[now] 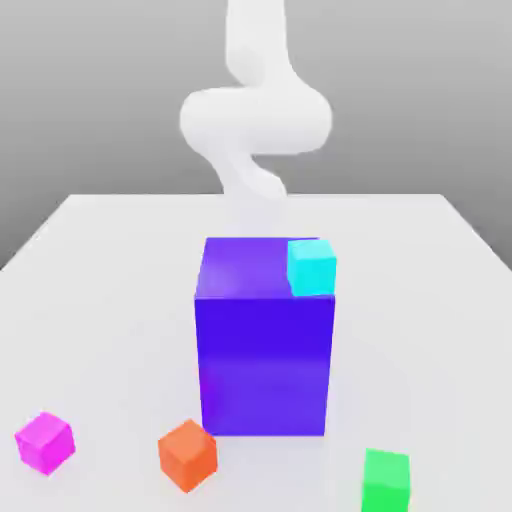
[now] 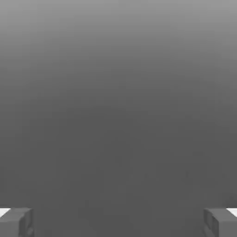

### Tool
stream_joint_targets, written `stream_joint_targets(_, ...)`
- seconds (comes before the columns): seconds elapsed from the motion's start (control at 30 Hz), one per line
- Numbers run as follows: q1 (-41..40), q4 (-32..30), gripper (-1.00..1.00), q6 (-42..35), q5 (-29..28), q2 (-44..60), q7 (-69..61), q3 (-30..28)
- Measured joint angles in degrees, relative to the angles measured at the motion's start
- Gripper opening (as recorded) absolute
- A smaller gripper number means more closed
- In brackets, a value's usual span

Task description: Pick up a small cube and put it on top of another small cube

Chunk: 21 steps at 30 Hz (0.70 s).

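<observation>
Magenta small cube [image 1: 45,441] loose on table [image 1: 110,300]; claw [image 2: 118,222] wide, empty.

The exterior view looks from the near edge, slightly above, across the bench [image 1: 100,300] toward the arm [image 1: 255,120] at upper centre — fairly close to the big block [image 1: 265,350] — while the hand view faces plain grey between its parted jaws, sharing nothing recognisable.

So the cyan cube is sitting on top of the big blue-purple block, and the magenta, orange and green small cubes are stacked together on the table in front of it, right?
Not stacked. The exterior view shows the magenta cube, orange cube and green cube lying apart on the table. The cyan cube does sit on the big blue-purple block.
</observation>
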Motion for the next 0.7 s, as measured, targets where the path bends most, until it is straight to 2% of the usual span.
stream_joint_targets(0.43,-1.6,-2.9,0.00,9.5,7.3,27.3,-7.0,-11.7)
stream_joint_targets(0.7,-6.7,-4.7,0.00,15.3,12.1,43.9,-11.5,-15.4)
